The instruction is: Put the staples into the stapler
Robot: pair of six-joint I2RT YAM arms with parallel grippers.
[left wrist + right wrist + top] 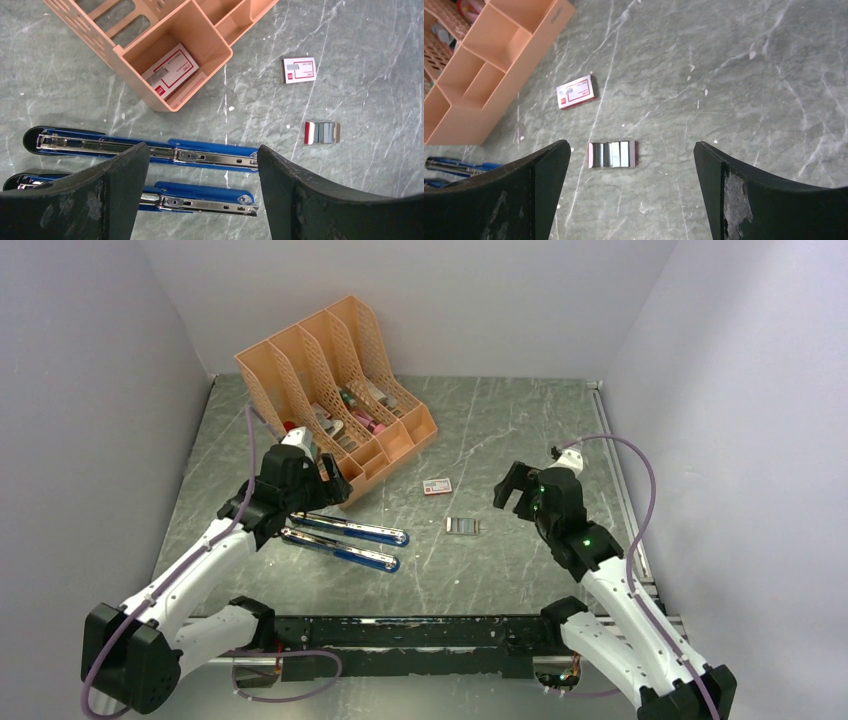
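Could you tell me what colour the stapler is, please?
The stapler is blue with silver rails, clearest in the left wrist view.

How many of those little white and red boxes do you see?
2. One box lies on the table beyond the staples; the other box sits in a front compartment of the orange organizer. More could be hidden inside.

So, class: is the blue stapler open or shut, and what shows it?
Open. The stapler lies with its two blue halves splayed apart and flat, and the metal staple channel is exposed, facing up.
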